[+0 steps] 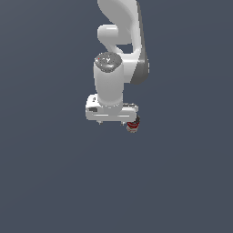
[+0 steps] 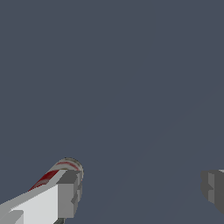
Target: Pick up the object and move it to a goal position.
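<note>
The white Panda arm (image 1: 119,54) fills the upper middle of the exterior view, reaching down over a plain dark grey-blue surface (image 1: 45,182), its wrist ending in a wide white hand. The gripper (image 1: 111,123) hangs below that hand with its fingers spread wide apart; in the wrist view one finger (image 2: 65,192) shows as a white bar with a grey pad and the other finger (image 2: 214,188) as a grey block far across the frame, with bare surface between them. The soup can (image 1: 132,124) sits at the gripper's end toward the exterior view's right, right against that finger and outside the gap rather than between the fingers; whether it truly touches the finger cannot be told. In the wrist view the soup can (image 2: 61,168) peeks out from behind the white finger as a rounded end with a grey metallic rim and a red band on its side. It is clearly narrower than the hand above it. The label's red and pale patches are visible, but any writing or brand is too small and blurred to read.
</note>
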You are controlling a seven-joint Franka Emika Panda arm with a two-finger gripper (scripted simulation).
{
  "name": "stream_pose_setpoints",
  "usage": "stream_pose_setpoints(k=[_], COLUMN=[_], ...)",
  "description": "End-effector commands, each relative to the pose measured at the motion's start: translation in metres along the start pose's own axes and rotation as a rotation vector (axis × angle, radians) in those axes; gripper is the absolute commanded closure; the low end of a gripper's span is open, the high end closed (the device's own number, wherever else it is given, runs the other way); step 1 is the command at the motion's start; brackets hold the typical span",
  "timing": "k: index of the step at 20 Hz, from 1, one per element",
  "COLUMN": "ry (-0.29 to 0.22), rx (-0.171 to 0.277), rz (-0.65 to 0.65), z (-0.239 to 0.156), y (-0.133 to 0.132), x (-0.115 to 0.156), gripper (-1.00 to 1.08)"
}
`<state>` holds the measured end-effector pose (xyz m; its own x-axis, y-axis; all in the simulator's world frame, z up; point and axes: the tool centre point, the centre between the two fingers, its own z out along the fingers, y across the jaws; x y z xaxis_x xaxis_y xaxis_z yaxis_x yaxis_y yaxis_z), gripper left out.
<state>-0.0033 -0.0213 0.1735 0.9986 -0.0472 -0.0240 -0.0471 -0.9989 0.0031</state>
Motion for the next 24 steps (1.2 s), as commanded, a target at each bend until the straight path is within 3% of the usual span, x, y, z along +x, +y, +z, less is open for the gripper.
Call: stream_pose_setpoints(k=[1,13,24], ry=[0.000,-0.004,0.003], rx=[0.000,-0.011,-0.009], rz=[0.000,-0.025,0.027], z=[0.000,0.007,0.016], y=[0.000,0.012,-0.017], x=[0.000,0.001,-0.014], gripper=[-0.92,-0.92,-0.92])
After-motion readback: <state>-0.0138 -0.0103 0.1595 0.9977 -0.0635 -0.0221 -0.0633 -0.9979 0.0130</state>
